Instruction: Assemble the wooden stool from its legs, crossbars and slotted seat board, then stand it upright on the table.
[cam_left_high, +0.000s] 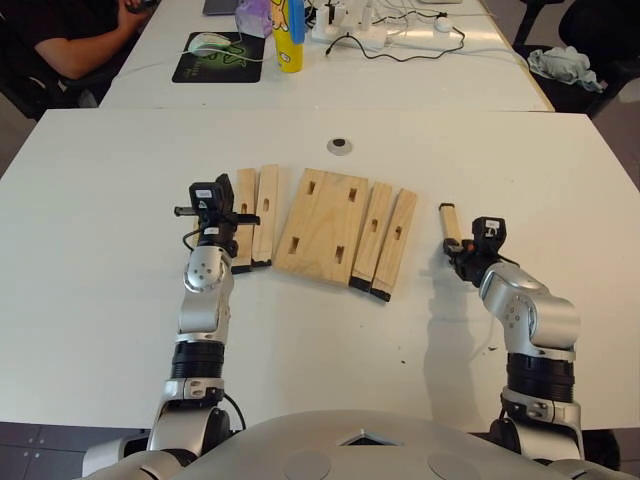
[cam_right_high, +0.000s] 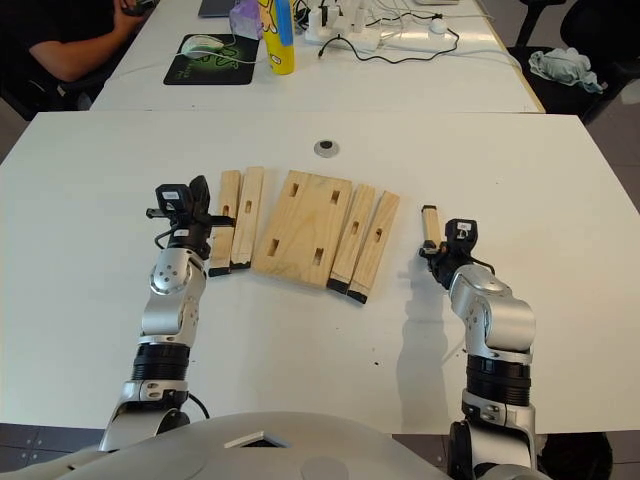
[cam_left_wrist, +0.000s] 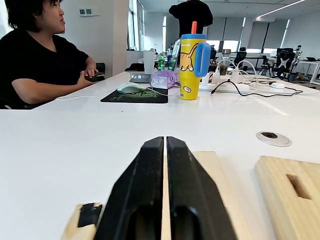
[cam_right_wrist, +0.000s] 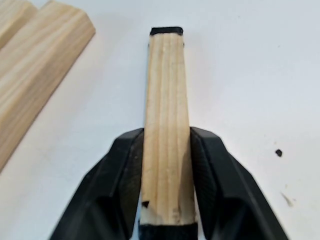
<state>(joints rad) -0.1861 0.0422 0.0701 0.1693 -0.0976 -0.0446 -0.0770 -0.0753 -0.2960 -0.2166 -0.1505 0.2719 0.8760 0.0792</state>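
Near right, right gripper (cam_right_wrist: 166, 136) clamped on a short pale wooden crossbar with black caps (cam_right_wrist: 167, 75), flat on the white table (cam_left_high: 100, 250). Left, left gripper (cam_left_wrist: 164, 144) pressed shut over two slotted wooden legs (cam_left_high: 265, 220). Beside those, slotted square seat board (cam_left_high: 320, 225), then two more legs (cam_left_high: 375, 235). Farther off, round grey grommet (cam_left_high: 340, 146).

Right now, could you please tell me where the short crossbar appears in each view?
Left eye view: crossbar right of centre, lying just right of the rightmost leg.
Right eye view: same spot, right of centre.
Right wrist view: centre, between the fingers of the right claw.
Left wrist view: faces away, toward the yellow cup.
Shared landmark: the rightmost leg's angled end beside it.
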